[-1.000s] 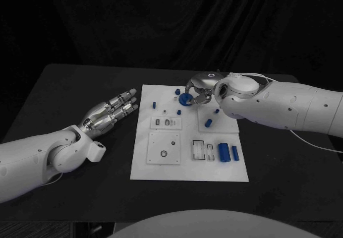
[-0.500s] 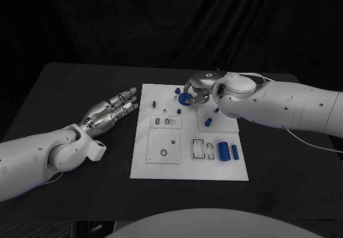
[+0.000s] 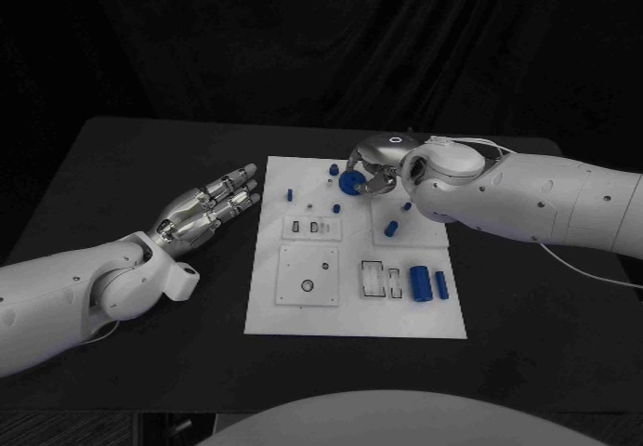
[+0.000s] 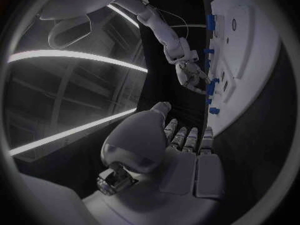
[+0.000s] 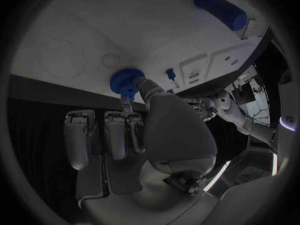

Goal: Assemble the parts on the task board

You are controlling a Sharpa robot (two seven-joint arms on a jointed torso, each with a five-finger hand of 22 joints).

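Black bench (image 3: pixel 161 167): right robot hand (image 3: pixel 375 167) pinches small, rigid, likely light blue round part (image 3: pixel 348 183) by its rim above task board (image 3: pixel 402 321); left robot hand (image 3: pixel 208 209) hovers spread, holding nothing.

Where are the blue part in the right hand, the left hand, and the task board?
blue round part (image 3: pixel 348 183), head view, its blue face.
left hand (image 3: pixel 208 209), head view, middle of the hand.
task board (image 3: pixel 355 325), head view, bare near edge.

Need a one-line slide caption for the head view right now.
Right hand holds a round blue part over the task board's far end; left hand hovers open beside it.
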